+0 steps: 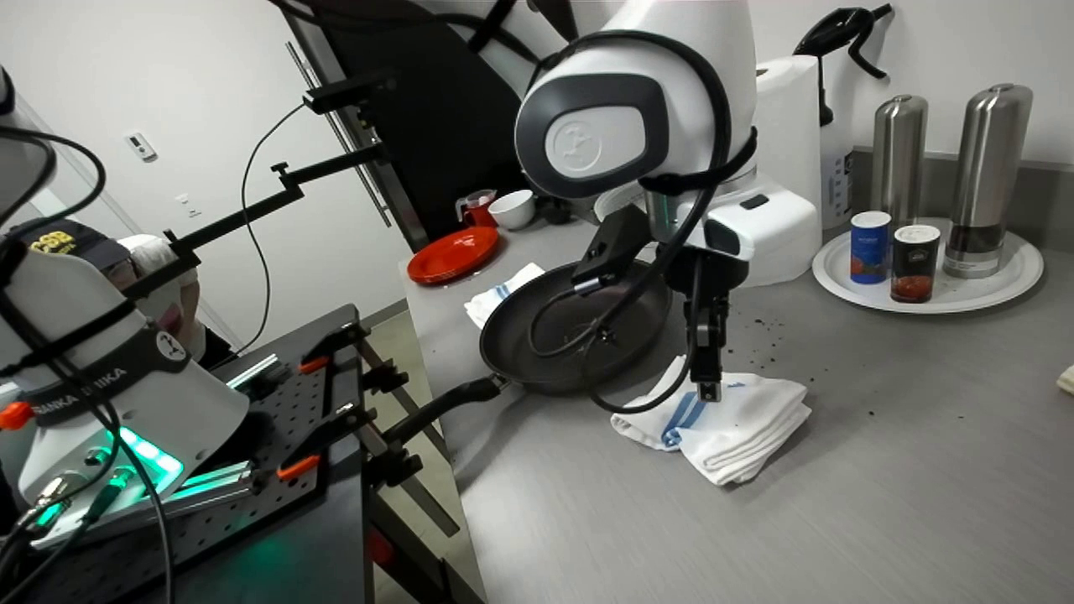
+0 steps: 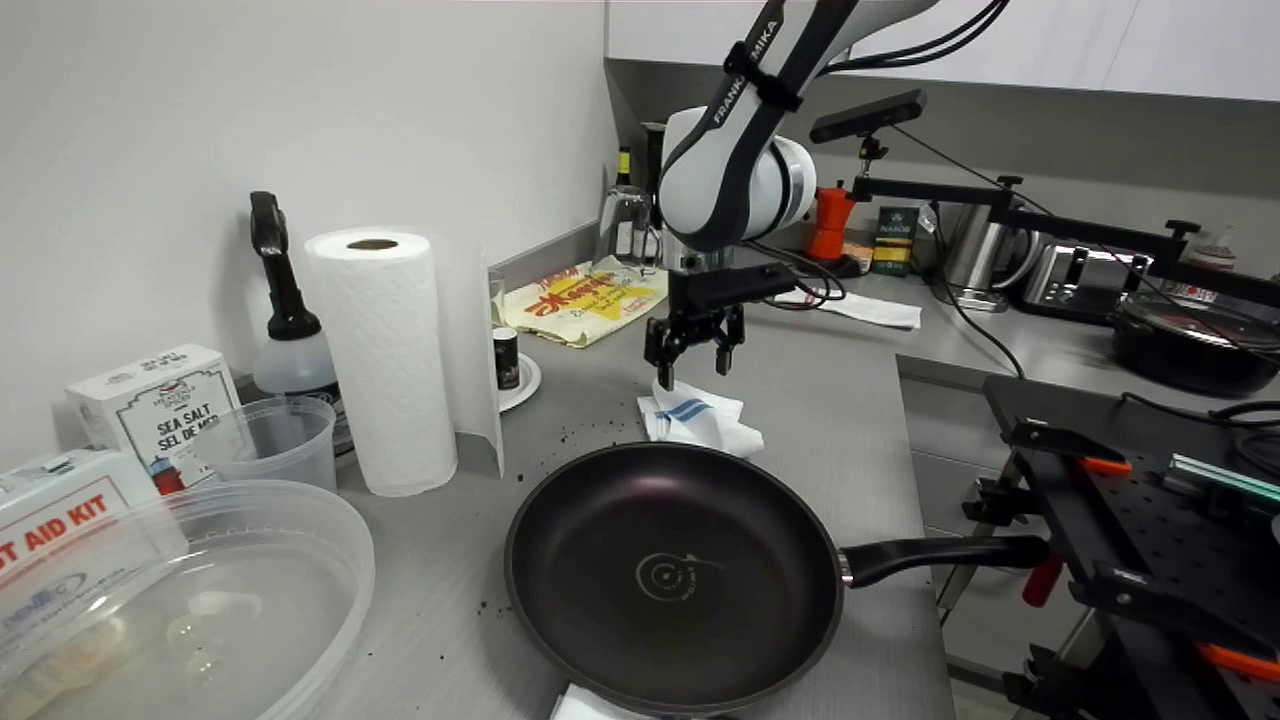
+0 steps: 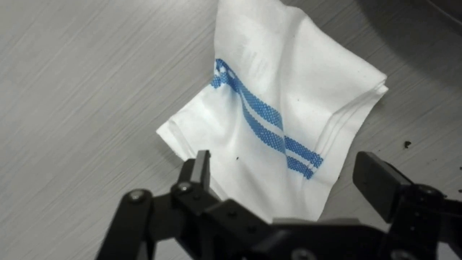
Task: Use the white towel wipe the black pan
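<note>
The white towel with blue stripes lies folded and rumpled on the grey counter in both exterior views [image 1: 755, 419] [image 2: 705, 425]. It fills the middle of the wrist view [image 3: 260, 97]. My gripper [image 1: 709, 390] is open and points down above the towel; it also shows in an exterior view [image 2: 695, 372]. In the wrist view, its spread fingers [image 3: 283, 159] stand on either side of the towel's near part, with nothing held between them. The black pan [image 2: 670, 520] sits beside the towel with its handle past the counter edge; it also shows in an exterior view [image 1: 520, 340], partly behind cables.
Another white cloth [image 1: 503, 294] lies partly at the pan's far side. A paper towel roll [image 2: 385, 370] and a clear tub [image 2: 340, 600] stand near the pan. A white plate [image 1: 998, 294] holds shakers and grinders. Red plates [image 1: 453, 256] sit beyond the pan. Dark crumbs dot the counter.
</note>
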Tool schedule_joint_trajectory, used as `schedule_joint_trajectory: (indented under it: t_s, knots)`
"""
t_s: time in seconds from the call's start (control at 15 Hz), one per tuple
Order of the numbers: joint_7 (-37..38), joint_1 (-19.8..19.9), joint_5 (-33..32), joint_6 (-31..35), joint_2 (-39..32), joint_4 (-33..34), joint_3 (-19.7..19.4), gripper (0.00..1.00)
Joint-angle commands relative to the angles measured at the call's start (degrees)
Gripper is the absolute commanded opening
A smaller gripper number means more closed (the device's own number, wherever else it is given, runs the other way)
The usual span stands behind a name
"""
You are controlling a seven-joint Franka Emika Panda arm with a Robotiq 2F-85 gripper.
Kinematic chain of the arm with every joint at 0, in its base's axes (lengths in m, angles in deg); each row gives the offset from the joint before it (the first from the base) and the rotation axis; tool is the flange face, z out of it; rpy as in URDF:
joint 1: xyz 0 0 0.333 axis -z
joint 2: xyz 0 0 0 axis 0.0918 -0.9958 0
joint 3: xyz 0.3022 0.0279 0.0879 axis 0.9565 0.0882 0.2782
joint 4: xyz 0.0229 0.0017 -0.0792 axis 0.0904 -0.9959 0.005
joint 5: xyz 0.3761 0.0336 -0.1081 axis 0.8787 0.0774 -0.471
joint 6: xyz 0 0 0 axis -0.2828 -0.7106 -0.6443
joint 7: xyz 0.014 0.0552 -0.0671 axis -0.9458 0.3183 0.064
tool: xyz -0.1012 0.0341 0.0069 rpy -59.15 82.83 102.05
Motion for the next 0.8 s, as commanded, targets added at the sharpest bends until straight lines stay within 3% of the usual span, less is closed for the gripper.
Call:
schedule_joint_trajectory:
  t_s: [0.0,0.6,0.67,0.73]
  knots:
    - [0.19,0.37,1.22,-0.96,-3.36,2.9,0.15,1.0]
    - [0.5,0.04,1.55,-1.32,-7.31,3.51,0.33,1.0]
    - [0.52,-0.01,1.61,-1.32,-7.47,3.53,0.45,0.75]
    - [0.5,-0.04,1.63,-1.43,-7.62,3.59,0.54,0.74]
